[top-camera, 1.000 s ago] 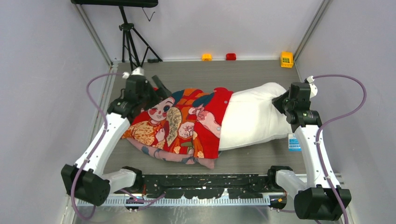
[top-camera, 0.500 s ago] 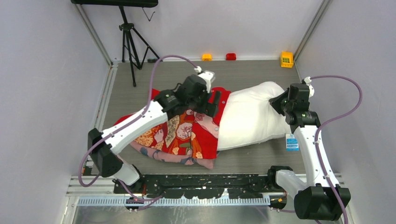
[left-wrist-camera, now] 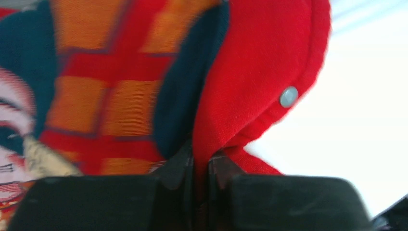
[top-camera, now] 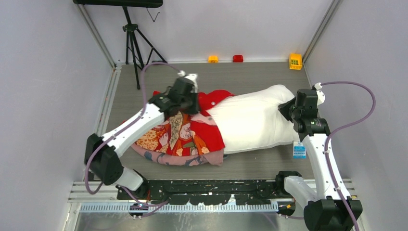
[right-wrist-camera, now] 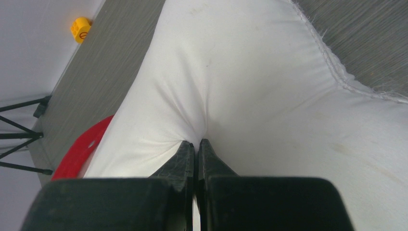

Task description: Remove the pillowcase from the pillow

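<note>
Lying across the grey table (top-camera: 250, 77) in the top view, the pillow (top-camera: 255, 122) has its long axis from left to right, and its right end is a little farther from the arm bases than its left end. The bare white end points toward the right arm, and a small blue tag (top-camera: 299, 150) sits at the near corner of this end. The pillowcase (top-camera: 185, 139) covers only the left part of the pillow, and its open mouth faces right, about at the pillow's middle. The left gripper (top-camera: 192, 103) is on the far edge of this mouth, and the right gripper (top-camera: 287, 109) is on the pillow's bare right end. Beyond the pillow, along the back wall, stand an orange brick (top-camera: 212, 58), a red brick (top-camera: 237, 58) and a yellow brick (top-camera: 295, 61). In the left wrist view, the left gripper (left-wrist-camera: 200, 166) has its jaws nearly together, pinching a fold of the red pillowcase (left-wrist-camera: 260, 62) just beside a grey snap button (left-wrist-camera: 288, 96). The white pillow (left-wrist-camera: 356, 120) fills the right side. In the right wrist view, the right gripper (right-wrist-camera: 196, 147) is clamped on a pinch of the pillow (right-wrist-camera: 269, 86) fabric. A red edge of pillowcase (right-wrist-camera: 79, 149) shows at the pillow's left.
</note>
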